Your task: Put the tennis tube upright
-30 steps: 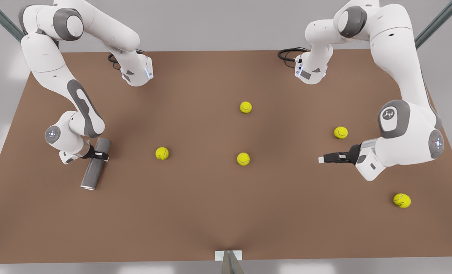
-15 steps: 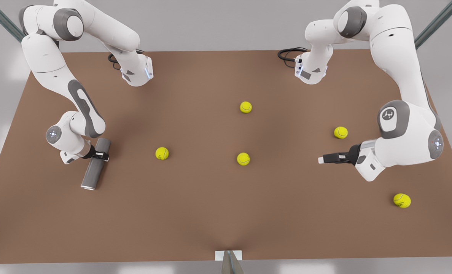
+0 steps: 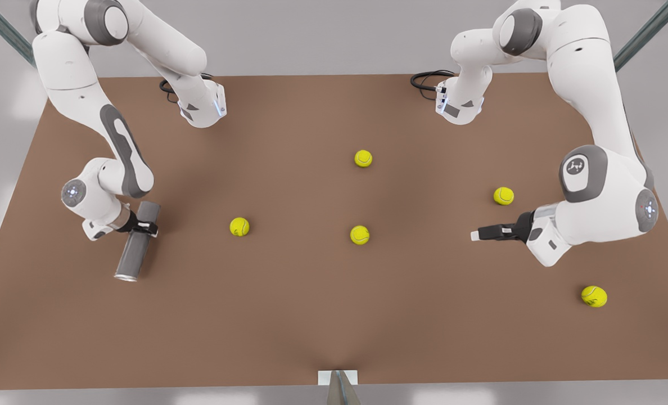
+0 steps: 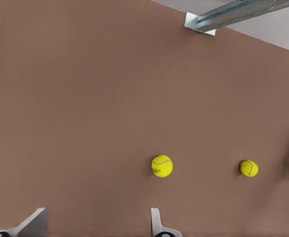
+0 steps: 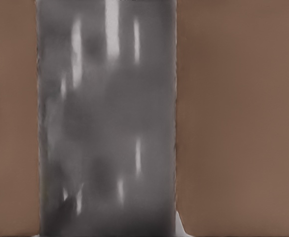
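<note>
The tennis tube (image 3: 134,251) is a long grey cylinder at the front view's left, lying nearly flat with its silvery rim toward the table's near edge. My right gripper (image 3: 144,227) is shut on the tennis tube around its upper third. In the right wrist view the tennis tube (image 5: 107,123) is close up, with one white fingertip (image 5: 180,226) against its side. At the front view's right, my left gripper (image 3: 474,235) waits well above the table. Its fingers are open with nothing between them in the left wrist view (image 4: 97,212).
Several yellow-green tennis balls lie scattered on the brown table (image 3: 289,315): one (image 3: 239,226) nearest the tube, one (image 3: 359,234) at centre, one (image 3: 503,196) beside the left gripper. A metal post foot (image 3: 338,378) stands at the near edge.
The right arm has shifted slightly toward the front view's left, carrying the tube with it. The left arm has hardly moved.
</note>
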Available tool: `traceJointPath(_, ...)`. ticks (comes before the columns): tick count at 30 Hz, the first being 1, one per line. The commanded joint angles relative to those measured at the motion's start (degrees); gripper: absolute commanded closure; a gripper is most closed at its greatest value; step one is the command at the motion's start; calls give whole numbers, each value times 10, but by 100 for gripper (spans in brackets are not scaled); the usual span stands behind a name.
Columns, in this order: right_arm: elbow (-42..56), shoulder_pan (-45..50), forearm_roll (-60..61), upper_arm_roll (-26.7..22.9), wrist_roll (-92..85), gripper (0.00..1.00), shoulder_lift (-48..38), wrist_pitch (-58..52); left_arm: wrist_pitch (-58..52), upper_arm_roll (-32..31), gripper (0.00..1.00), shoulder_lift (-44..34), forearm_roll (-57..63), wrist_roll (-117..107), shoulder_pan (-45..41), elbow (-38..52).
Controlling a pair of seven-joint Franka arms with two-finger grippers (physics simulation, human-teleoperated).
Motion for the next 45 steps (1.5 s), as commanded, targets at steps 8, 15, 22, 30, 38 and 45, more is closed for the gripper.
traceJointPath(8, 2, 98, 3, 56, 21, 24, -77, -46, 5, 0, 1, 0, 1, 0, -4, 1)
traceJointPath(15, 34, 299, 2, 47, 64, 24, -63, -46, 4, -2, 1, -1, 1, 0, -1, 1)
traceJointPath(22, 195, 513, -42, -59, 71, 24, 40, -88, 12, -1, 1, 3, 0, 0, -2, 1)
traceJointPath(30, 277, 513, -64, -52, -294, 24, 90, -78, 13, -1, 1, 5, -1, 0, -2, 1)
traceJointPath(38, 255, 566, -63, -22, -377, 24, 55, -86, 13, -1, 1, 4, -1, 0, -1, 0)
traceJointPath(45, 177, 580, -42, 26, -394, 23, 26, -49, 11, -1, 1, 5, -2, 0, -2, -4)
